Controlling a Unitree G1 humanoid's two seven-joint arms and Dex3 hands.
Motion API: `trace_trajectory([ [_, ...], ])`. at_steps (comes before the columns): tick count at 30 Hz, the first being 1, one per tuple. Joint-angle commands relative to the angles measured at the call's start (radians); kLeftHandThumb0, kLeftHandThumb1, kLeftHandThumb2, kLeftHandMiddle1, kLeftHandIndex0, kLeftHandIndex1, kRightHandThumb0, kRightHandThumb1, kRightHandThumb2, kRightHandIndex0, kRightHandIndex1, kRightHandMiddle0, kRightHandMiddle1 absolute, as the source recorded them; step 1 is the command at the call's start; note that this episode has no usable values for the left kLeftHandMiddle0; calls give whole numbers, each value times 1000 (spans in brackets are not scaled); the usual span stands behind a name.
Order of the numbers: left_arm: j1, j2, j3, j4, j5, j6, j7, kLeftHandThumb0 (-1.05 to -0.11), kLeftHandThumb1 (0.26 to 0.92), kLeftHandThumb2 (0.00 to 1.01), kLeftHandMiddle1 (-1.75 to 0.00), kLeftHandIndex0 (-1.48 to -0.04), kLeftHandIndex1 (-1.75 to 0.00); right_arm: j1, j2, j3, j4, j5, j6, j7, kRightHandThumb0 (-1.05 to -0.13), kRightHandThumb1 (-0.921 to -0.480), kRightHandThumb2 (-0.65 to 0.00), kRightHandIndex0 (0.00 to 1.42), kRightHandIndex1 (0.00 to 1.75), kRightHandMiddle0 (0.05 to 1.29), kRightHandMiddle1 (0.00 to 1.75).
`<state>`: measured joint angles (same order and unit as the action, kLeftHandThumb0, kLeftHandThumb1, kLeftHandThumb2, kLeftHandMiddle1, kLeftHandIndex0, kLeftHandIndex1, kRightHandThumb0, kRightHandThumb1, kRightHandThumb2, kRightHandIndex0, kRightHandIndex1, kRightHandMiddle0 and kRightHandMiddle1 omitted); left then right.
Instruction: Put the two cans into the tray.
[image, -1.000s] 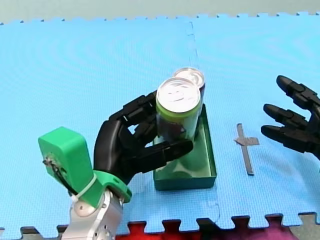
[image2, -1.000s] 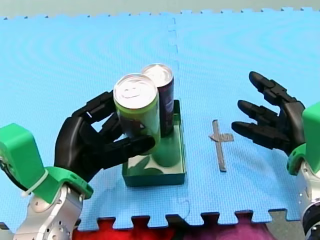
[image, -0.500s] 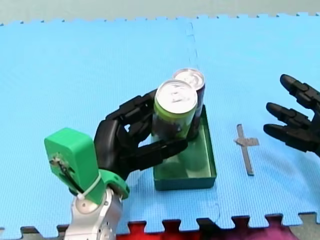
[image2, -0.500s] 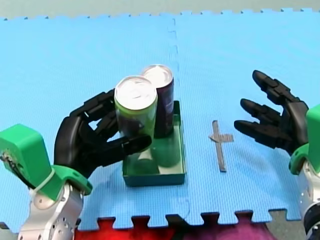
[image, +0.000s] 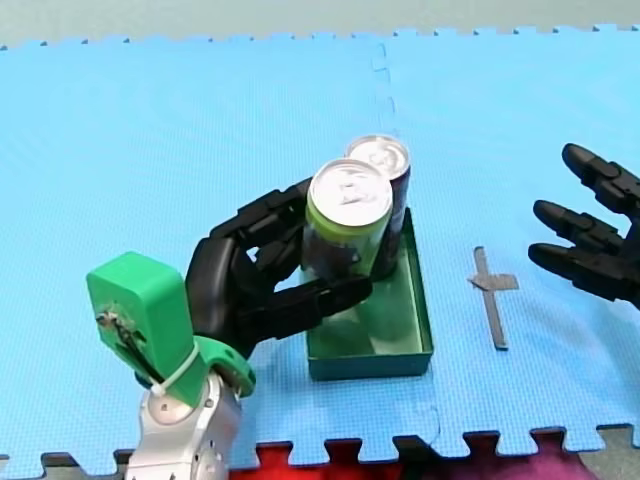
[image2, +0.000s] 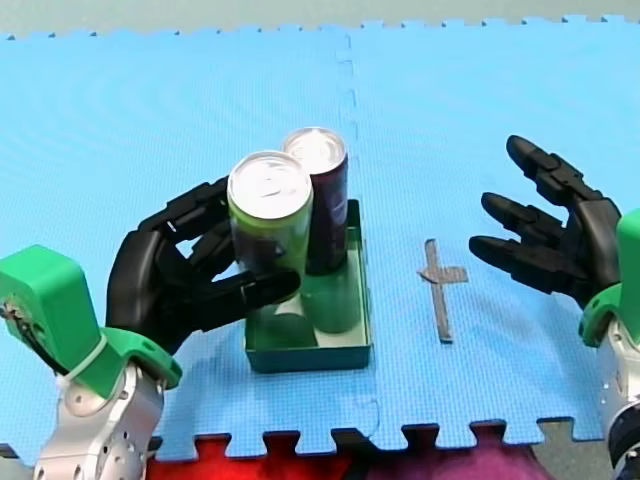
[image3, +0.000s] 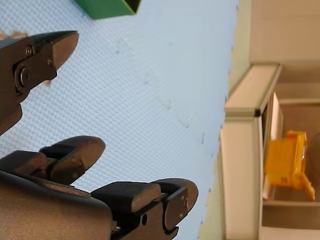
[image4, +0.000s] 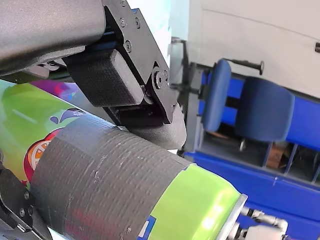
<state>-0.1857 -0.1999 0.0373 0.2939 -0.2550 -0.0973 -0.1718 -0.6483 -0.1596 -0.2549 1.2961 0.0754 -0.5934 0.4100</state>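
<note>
First head view: in the centre of the frame my left hand (image: 250, 285) is closed round the green can (image: 345, 225), thumb across its front and fingers behind. It holds the can upright over the near half of the green tray (image: 370, 362). I judge the upright hold lets the can go straight down beside the dark can (image: 388, 185), which stands in the tray's far half, just behind. The thumb hides the green can's base, so I cannot tell whether it touches the tray floor. At the right edge my right hand (image: 590, 250) holds nothing, above the blue mat (image: 150, 150) and well apart from the tray, probably to keep clear. A grey tape mark (image: 492, 300) lies between it and the tray.

Second head view: the same layout, with the two cans side by side at centre.

First wrist view: a robot hand (image3: 75, 170) holding nothing over bare mat, a tray corner at the top edge.

Second wrist view: my left hand's padded fingers (image4: 107, 75) press on a grey tape band wrapped round the green can, likely there for grip
</note>
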Motion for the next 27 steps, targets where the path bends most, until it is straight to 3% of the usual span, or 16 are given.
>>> trace_trajectory([
  [1, -11, 6, -1, -1, 1, -7, -6, -382, 756, 1, -1, -1259, 0, -4, -7, 0, -4, 2, -6, 1, -768, -699, 0, 521, 2, 371, 1],
  [27, 61, -25, -78, -113, 14, 51, -10, -383, 751, 0, 0, -1265, -1, -3, -3, 5, -9, 1, -11, 1, -729, -693, 0, 531, 2, 381, 0],
])
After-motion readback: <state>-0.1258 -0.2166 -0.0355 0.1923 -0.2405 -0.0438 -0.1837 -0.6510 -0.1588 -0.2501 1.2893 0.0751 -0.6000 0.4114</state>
